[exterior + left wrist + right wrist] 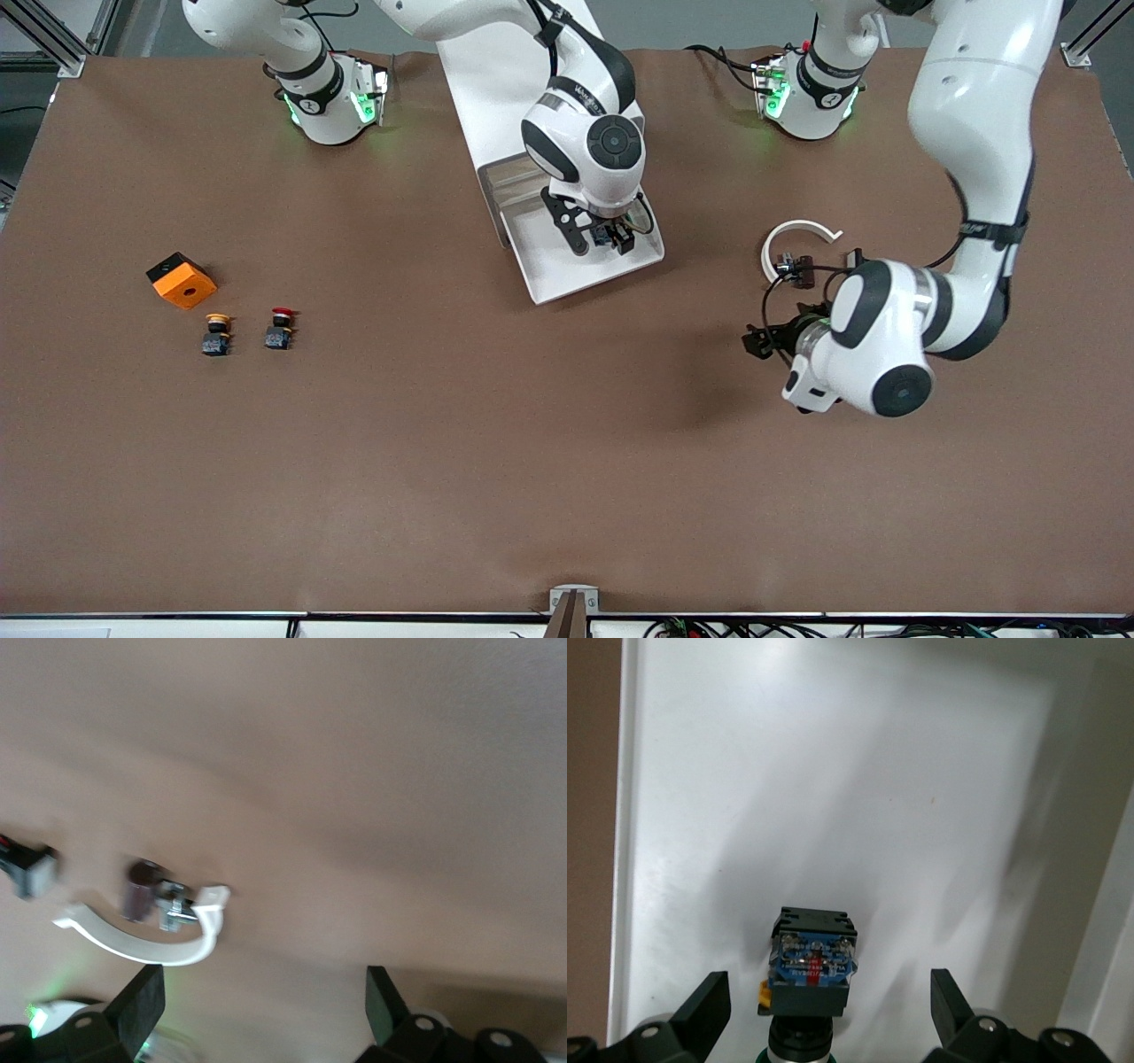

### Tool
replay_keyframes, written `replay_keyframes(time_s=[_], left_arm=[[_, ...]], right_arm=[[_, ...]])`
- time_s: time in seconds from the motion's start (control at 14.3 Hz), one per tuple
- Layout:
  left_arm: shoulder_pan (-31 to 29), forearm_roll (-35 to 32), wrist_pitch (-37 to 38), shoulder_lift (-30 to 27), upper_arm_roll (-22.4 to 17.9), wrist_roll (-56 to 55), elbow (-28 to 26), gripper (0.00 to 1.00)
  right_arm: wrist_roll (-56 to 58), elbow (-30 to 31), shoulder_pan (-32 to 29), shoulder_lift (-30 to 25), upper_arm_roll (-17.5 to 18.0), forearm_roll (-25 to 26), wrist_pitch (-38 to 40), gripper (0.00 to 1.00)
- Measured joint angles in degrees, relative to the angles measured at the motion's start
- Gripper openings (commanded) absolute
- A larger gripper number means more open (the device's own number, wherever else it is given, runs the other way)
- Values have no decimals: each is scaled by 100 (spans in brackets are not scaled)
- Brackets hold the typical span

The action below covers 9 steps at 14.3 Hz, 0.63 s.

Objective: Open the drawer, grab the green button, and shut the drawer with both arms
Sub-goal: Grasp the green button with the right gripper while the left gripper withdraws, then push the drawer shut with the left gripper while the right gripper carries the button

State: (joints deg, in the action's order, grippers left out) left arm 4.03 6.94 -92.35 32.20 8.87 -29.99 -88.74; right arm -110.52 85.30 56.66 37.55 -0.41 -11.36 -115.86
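Drawer (589, 257) already pulled out: I am hovering my right gripper (824, 1010), jaws wide, over the green button (811, 970) lying inside it, not yet grasped; my left gripper (261, 1005) is moving, jaws wide. Closing remains.

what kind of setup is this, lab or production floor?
Likely a robotics lab bench: two Franka arms bolted to a table under brown covering, aluminium framing at the corners, cables along the edge. Props: a drawer holding a button, and loose buttons.
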Motion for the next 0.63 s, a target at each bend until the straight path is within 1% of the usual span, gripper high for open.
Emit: replay_keyframes(time_s=[0.07,0.14,0.21,0.28,0.35,0.42,0.49,0.63], left_arm=[[-187,-4,-7,-274,-4,354,-116,100],[-385,-5,-7,-535,-6,619,-195,100],[-560,-5,-3,-774,-7,792,-248,100],[-680,-5,7,-978,-7,888,-294,100],[-728,-5,17,-1132,-6,939,-336,100],[-720,-5,15,-1230,2,957,-372,100],[-686,-5,-12,-1274,29,957,-399,100],[-611,-5,-240,-1273,149,957,-450,100]], right_arm=[[0,0,7,11,-1,23,-35,94],[0,0,10,24,-3,31,-75,63],[0,-1,11,35,-6,34,-98,39],[1,-1,11,40,-11,34,-114,28],[1,0,10,41,-19,34,-135,19],[1,-1,10,42,-26,34,-168,13],[1,0,10,44,-32,34,-187,1],[1,-2,10,46,-37,38,-204,0]])
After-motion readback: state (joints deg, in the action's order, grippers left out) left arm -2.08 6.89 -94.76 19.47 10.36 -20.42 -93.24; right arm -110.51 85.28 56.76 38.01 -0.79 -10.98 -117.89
